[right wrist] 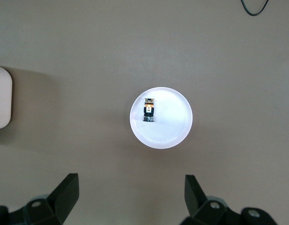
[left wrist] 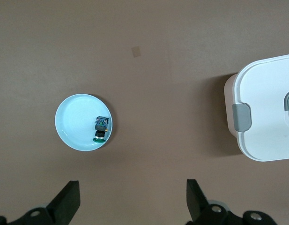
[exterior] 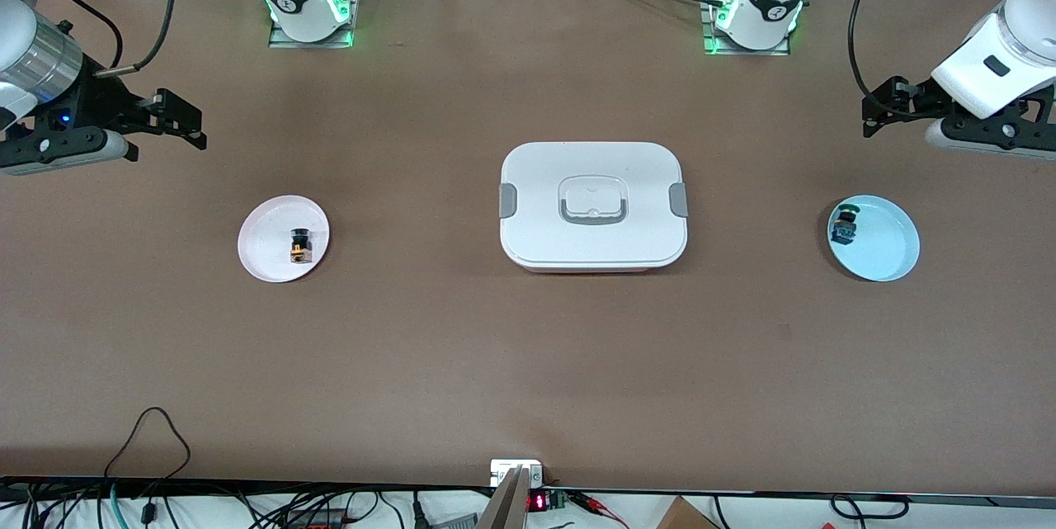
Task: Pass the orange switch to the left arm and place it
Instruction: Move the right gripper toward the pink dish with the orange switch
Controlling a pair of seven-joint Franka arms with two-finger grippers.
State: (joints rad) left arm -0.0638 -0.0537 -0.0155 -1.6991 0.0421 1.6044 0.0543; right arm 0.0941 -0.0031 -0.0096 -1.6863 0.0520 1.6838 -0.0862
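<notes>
Right gripper up over bare brown tabletop at the right arm's end, fingers spread wide, holding nothing. Left gripper likewise aloft at the left arm's end, fingers parted wide and empty. Tiny black-and-orange push-button switch lying on a small round white plate. Large white rounded box with grey side clips mid-tabletop between the plates. Green-blue parts of the similar black switch on the pale blue plate clear from the left wrist view; orange body plainest from the right wrist view.

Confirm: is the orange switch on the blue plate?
No, the orange switch lies on the white plate; the blue plate holds the green-blue switch.
</notes>
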